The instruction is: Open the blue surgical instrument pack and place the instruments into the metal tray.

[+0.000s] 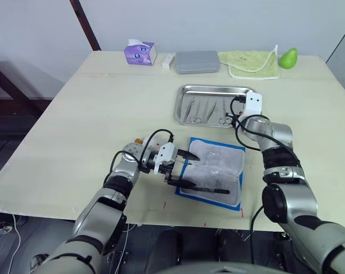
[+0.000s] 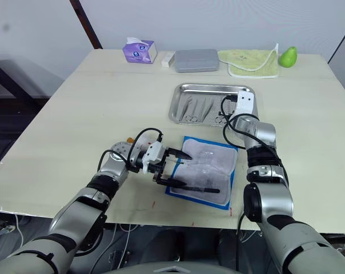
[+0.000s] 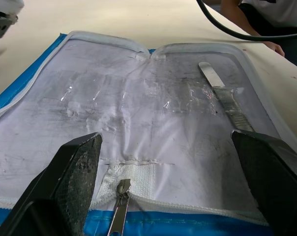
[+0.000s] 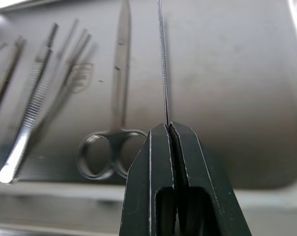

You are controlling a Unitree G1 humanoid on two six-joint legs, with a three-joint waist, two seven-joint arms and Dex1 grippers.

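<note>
- Hovering over the shiny rectangular stainless-steel tray (image 1: 187, 91) at the far side of the pale wooden counter (image 1: 75, 125), the right pincer (image 4: 168, 129) has its two black fingers pressed together on a thin silver metal instrument (image 4: 163, 59) that points out over the tray floor.
- Several slim silver tools (image 4: 35, 93) already lie in the tray, among them ring-handled scissors (image 4: 114, 118) just beside the held piece.
- Nearer the robot, the blue surgical instrument pack (image 1: 212, 171) lies unfolded flat on the counter, its pale grey-white lining up and its blue edge showing all round.
- The left pincer (image 1: 181, 169) rests at the pack's near-left edge with its fingers spread wide, holding nothing.
- One flat silver blade-like instrument (image 3: 224, 96) is left on the lining, close to the left pincer's nearer finger; a zip pull (image 3: 121, 206) sits at the pack's edge between the fingers.
- By all appearances the job is in its placing stage and well along: the pack is open and most of the tools are in the tray.
- Next, the right pincer would need to let go so the thin tool settles clear of the scissors; the last piece on the lining calls for a low, flat pinch, since it lies flush with the fabric.
- A grey case (image 1: 197, 61), a purple tissue box (image 1: 140, 52), a green cloth (image 1: 249, 63) and a green pear-shaped object (image 1: 288, 57) line the counter's far edge.
</note>
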